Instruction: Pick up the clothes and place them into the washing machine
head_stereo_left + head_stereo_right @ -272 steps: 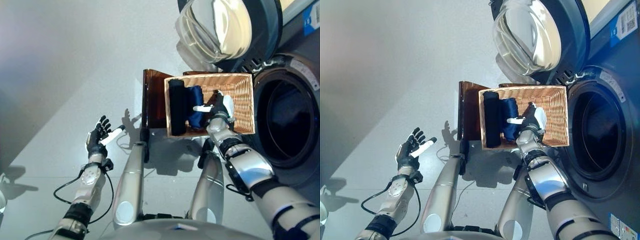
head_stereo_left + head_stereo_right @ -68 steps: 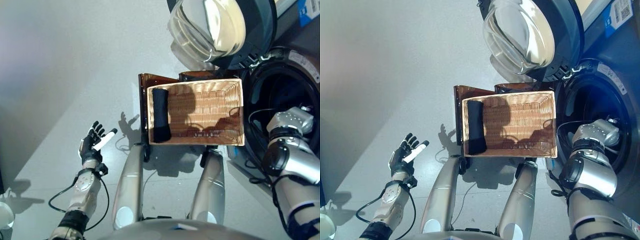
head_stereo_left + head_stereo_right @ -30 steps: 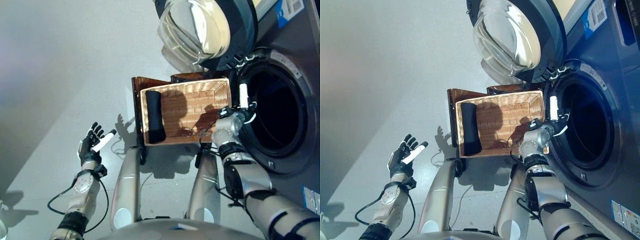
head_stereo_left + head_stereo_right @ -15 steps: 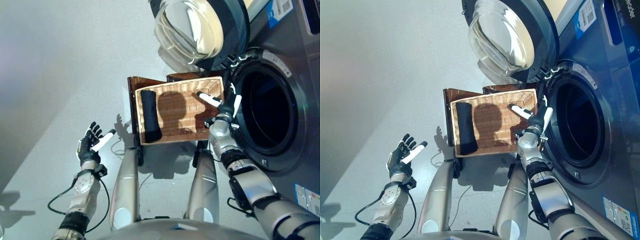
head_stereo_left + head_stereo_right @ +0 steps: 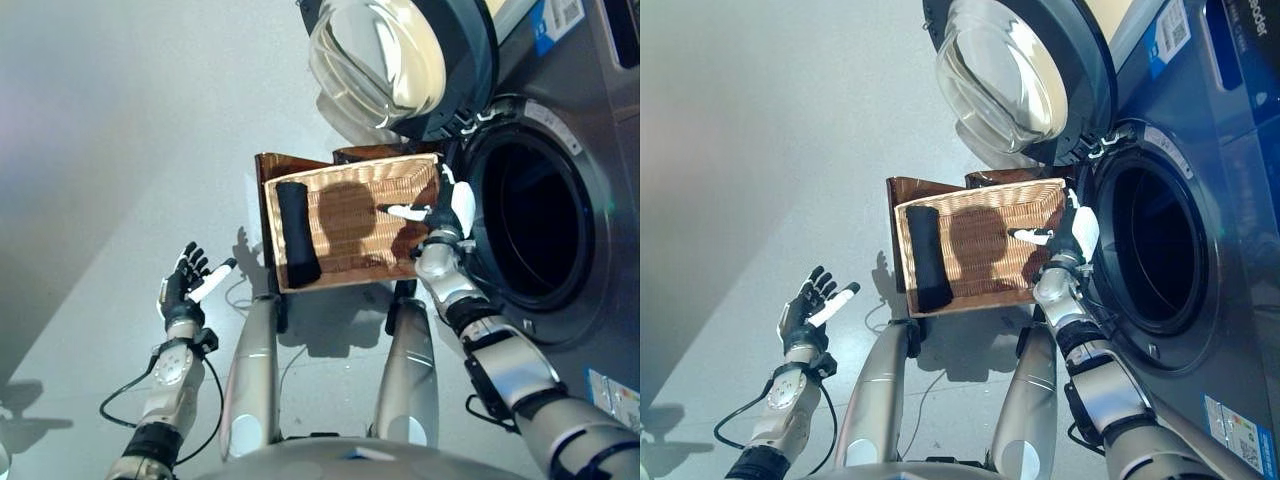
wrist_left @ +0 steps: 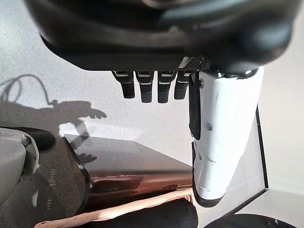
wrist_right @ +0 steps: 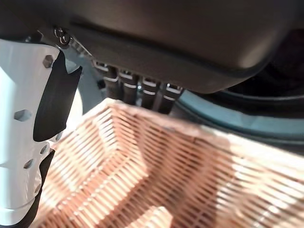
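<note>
A rolled black cloth (image 5: 297, 232) lies at the left end of the wicker basket (image 5: 360, 245), which rests on the dark brown box (image 5: 910, 190) beside the washing machine. The machine's drum (image 5: 540, 220) stands open and dark. My right hand (image 5: 440, 215) hovers over the basket's right end, next to the drum's rim, open and empty; its thumb is above the weave (image 7: 142, 180). My left hand (image 5: 190, 280) is open and empty, held out over the floor left of the basket. The cloth also shows in the left wrist view (image 6: 161, 216).
The machine's round glass door (image 5: 390, 60) is swung open above the basket's far side. The machine's front panel (image 5: 1230, 330) takes up the right side. Grey floor (image 5: 120, 150) lies to the left.
The blue cloth seen in the basket 9 s ago is gone from it. My right hand has come back out of the drum and now sits over the basket's right end, empty.
</note>
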